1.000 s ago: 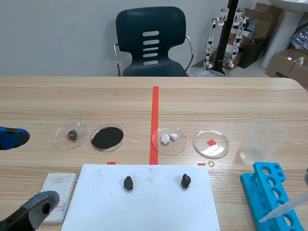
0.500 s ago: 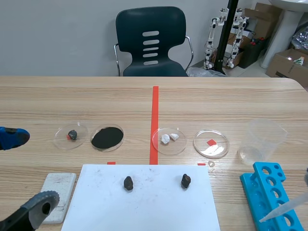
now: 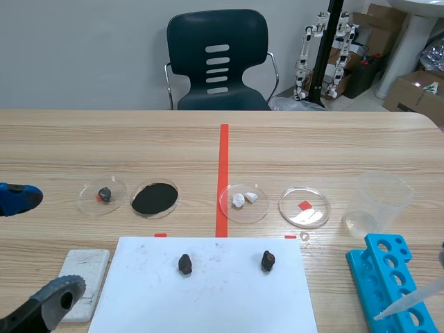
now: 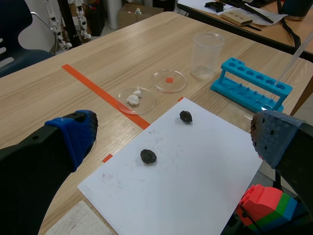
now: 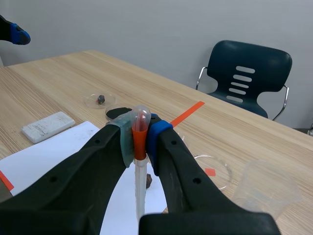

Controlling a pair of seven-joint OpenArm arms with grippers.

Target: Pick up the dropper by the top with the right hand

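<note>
The dropper [image 5: 140,147] has a clear bulb, an orange collar and a thin clear stem. In the right wrist view my right gripper [image 5: 140,134] is shut on it just below the bulb, with the stem hanging down between the fingers. In the scene view only the dropper's tip [image 3: 409,302] shows at the right edge, over the blue tube rack [image 3: 388,277]. My left gripper [image 4: 171,134] is open and empty left of the white sheet [image 4: 181,166]; its fingertips [image 3: 21,198] show at the left in the scene view.
Two dark lumps [image 3: 184,263] lie on the white sheet [image 3: 208,291]. Several petri dishes [image 3: 304,206] sit in a row beyond it, with a clear beaker [image 3: 378,201] at the right. A white block [image 3: 83,274] lies left of the sheet.
</note>
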